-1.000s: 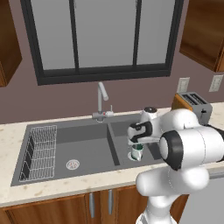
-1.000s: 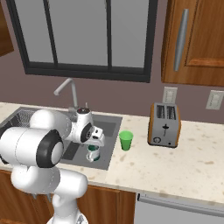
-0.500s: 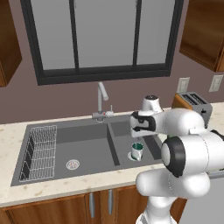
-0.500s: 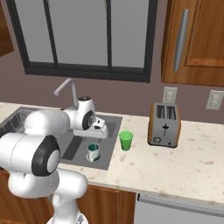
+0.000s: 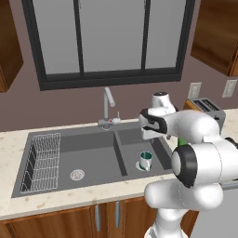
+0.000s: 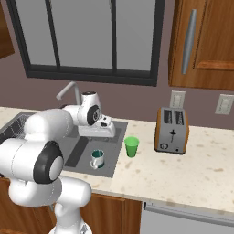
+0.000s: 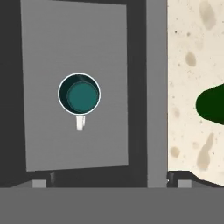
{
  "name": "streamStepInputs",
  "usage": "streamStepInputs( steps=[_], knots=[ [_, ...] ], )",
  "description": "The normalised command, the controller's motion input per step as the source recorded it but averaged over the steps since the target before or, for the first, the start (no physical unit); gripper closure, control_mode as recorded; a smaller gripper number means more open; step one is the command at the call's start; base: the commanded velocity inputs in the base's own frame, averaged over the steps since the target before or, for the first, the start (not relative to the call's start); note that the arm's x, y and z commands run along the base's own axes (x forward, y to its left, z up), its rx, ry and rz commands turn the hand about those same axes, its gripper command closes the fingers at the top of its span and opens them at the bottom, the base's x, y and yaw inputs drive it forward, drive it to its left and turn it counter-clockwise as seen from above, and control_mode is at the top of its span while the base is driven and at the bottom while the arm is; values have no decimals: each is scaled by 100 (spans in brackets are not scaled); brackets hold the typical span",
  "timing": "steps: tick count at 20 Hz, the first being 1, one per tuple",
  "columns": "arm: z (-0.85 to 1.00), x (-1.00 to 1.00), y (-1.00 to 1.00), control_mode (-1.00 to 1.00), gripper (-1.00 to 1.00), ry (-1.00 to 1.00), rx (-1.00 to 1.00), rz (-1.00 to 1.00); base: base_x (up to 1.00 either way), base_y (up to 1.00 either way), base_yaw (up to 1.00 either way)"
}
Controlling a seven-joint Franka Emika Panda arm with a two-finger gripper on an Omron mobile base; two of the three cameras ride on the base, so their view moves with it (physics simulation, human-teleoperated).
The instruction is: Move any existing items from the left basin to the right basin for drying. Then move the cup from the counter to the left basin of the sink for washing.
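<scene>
The gripper (image 6: 109,124) has risen from the mug (image 5: 146,160), now standing released in the right basin (image 5: 157,148), and hangs spread and empty above it; swinging toward the green cup (image 6: 131,146) on the counter (image 6: 183,169) too low risks toppling it.

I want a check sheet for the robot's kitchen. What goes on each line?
Surface: pale beige speckled counter around a dark grey two-basin sink.
Job's things: white-grey handled mug upright in the narrower right basin; bright green handleless cup upright on the counter; wider left basin holds a wire rack.
Clutter: silver toaster.
Grippers: gripper open, above the right basin, holding nothing.
Cables: nothing seen.
Surroundings: window, silver tap, wooden cabinets.
</scene>
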Motion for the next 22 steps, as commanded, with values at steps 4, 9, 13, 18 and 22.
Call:
streamStepInputs(
  steps=[4,9,13,18,22],
  knots=[
    [25,0,-16,-100,-100,0,-4,0,0,0,0],
    [27,-6,-12,-100,-100,-1,-4,0,0,0,0],
    [28,-6,-14,-100,-100,-2,-3,0,0,0,0],
    [19,-5,-19,-100,-100,-2,-1,0,0,0,0],
    [11,0,-22,-100,-100,0,0,0,0,0,0]
  ],
)
